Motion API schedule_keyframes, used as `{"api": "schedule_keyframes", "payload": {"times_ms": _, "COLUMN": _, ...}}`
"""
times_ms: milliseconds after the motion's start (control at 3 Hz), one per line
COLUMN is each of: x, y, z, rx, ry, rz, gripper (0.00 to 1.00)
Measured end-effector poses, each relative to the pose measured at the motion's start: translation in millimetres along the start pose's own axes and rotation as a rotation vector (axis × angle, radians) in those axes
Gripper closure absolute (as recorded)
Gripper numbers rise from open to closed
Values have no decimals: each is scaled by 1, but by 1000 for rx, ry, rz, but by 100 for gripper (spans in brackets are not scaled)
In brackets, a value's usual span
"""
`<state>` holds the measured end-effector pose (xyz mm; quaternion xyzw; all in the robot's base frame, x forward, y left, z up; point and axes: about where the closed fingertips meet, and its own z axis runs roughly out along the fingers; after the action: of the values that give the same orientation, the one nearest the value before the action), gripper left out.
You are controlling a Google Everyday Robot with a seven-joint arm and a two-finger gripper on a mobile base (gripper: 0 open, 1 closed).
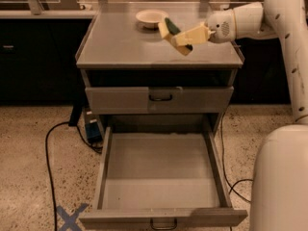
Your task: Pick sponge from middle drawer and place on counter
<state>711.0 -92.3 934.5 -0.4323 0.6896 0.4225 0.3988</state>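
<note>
My gripper [179,38] reaches in from the right and is shut on the sponge [168,28], whose dark green face and yellow body stick out up and to the left of the fingers. It holds the sponge in the air above the middle of the gray counter [120,44], just right of the cream bowl [151,18]. The middle drawer [161,179] stands pulled wide open below, its tray showing nothing inside, with its dark handle at the front edge.
A shorter shut drawer front [159,99] with a dark handle sits above the open drawer. A black cable [48,148] and a blue X mark [70,217] lie on the speckled floor at the left. My white base [281,182] fills the lower right.
</note>
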Motion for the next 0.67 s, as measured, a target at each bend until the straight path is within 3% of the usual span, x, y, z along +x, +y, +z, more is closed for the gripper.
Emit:
{"api": "schedule_keyframes", "payload": {"times_ms": 333, "x": -24, "y": -3, "z": -19, "rx": 41, "ry": -43, "rz": -41, "gripper": 100}}
{"api": "schedule_keyframes", "payload": {"times_ms": 667, "x": -24, "y": -3, "z": -19, "rx": 41, "ry": -43, "rz": -41, "gripper": 100}}
